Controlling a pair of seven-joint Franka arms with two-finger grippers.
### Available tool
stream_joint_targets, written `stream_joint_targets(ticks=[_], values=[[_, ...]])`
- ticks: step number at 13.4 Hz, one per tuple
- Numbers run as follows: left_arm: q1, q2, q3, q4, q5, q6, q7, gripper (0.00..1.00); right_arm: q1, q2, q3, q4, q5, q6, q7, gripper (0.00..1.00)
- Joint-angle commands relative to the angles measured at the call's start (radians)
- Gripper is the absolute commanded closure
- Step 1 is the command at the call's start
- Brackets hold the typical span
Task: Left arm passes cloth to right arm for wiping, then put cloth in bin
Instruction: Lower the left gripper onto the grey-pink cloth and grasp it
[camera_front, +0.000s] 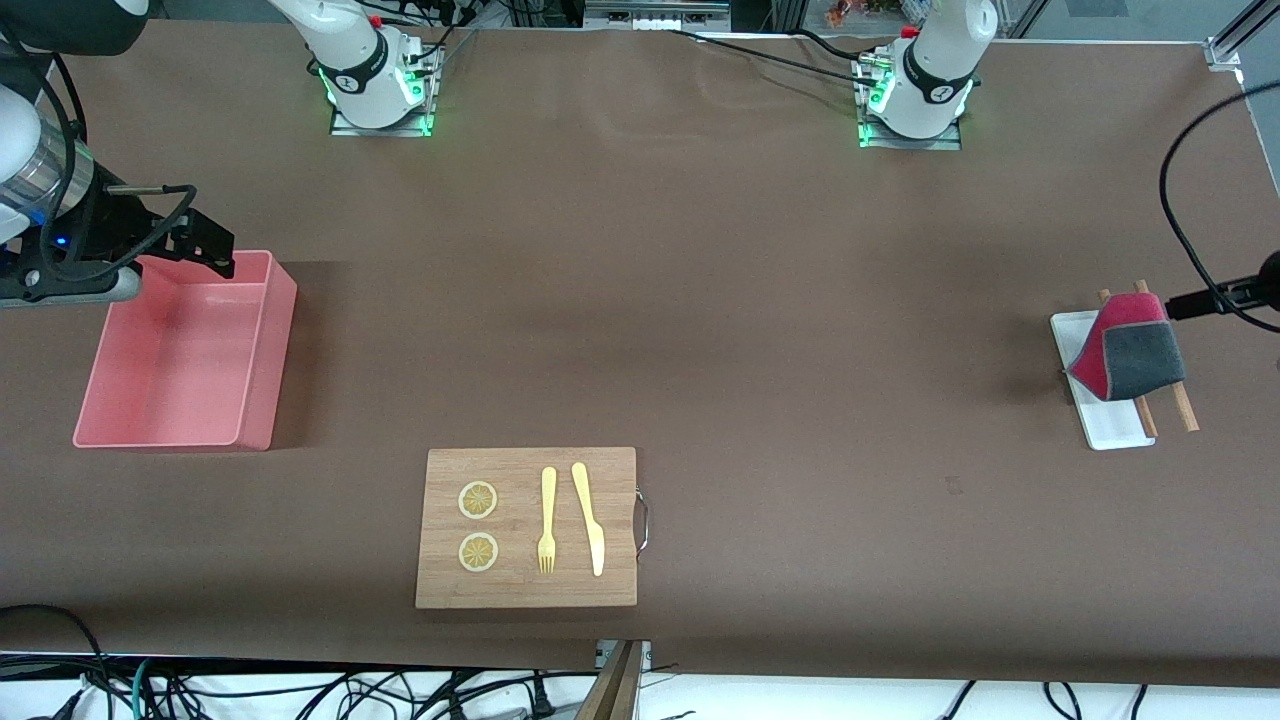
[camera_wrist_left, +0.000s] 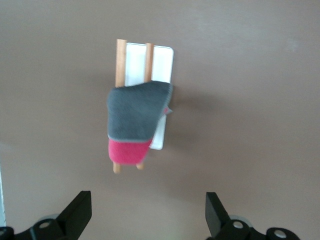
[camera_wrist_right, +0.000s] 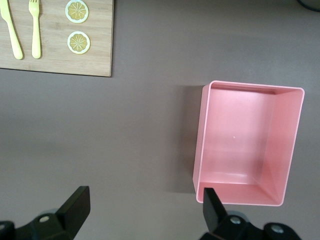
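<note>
Cloth (camera_front: 1128, 355) lies draped over two wooden sticks (camera_front: 1183, 405) and a small white tray (camera_front: 1110, 428) at the left arm's end of the worktop (camera_front: 700, 300) in the front view, with the left claw (camera_front: 1215, 297) just beside it and only its dark tip showing at the edge of the view. At the right arm's end, the right claw (camera_front: 205, 245) hangs over the bin (camera_front: 255, 410), a pink tub with upright walls and nothing in it. A wooden board (camera_front: 527, 590) sits nearer to the front camera, between the two ends, carrying two lemon slices (camera_front: 478, 500), a yellow fork (camera_front: 547, 520) and a yellow knife (camera_front: 589, 520). The worktop is covered in brown, the two arm bases glow green along its top edge, and cables trail below its near edge. In the left wrist view, the left claw (camera_wrist_left: 147, 212) stands open and empty above bare worktop, with the cloth (camera_wrist_left: 137, 112) apart from it, its dark grey face folded over a pinkish-red strip, resting on the sticks (camera_wrist_left: 120, 57) and tray (camera_wrist_left: 161, 60). In the right wrist view, the right claw (camera_wrist_right: 145, 210) is likewise spread wide and holding nothing, one finger over a corner of the bin (camera_wrist_right: 200, 145), while the board (camera_wrist_right: 60, 62) with its fork, knife and slices lies well apart.
</note>
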Motion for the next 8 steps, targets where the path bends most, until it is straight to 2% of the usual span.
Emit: stream_joint_targets(ticks=[1, 4, 7, 8], values=[[0.078, 0.041, -0.010, -0.095, -0.043, 0.172, 0.043, 0.00, -0.004, 0.007, 0.003, 0.023, 0.006, -0.004, 0.005, 0.00], [0.143, 0.122, -0.010, -0.091, -0.121, 0.241, 0.078, 0.00, -0.004, 0.007, 0.003, 0.023, 0.006, -0.004, 0.005, 0.00], [0.158, 0.168, -0.010, -0.085, -0.126, 0.292, 0.107, 0.00, -0.004, 0.007, 0.003, 0.023, 0.006, -0.004, 0.005, 0.00], [0.161, 0.178, -0.012, -0.083, -0.128, 0.307, 0.125, 0.03, -0.004, 0.007, 0.003, 0.023, 0.006, -0.004, 0.005, 0.00]])
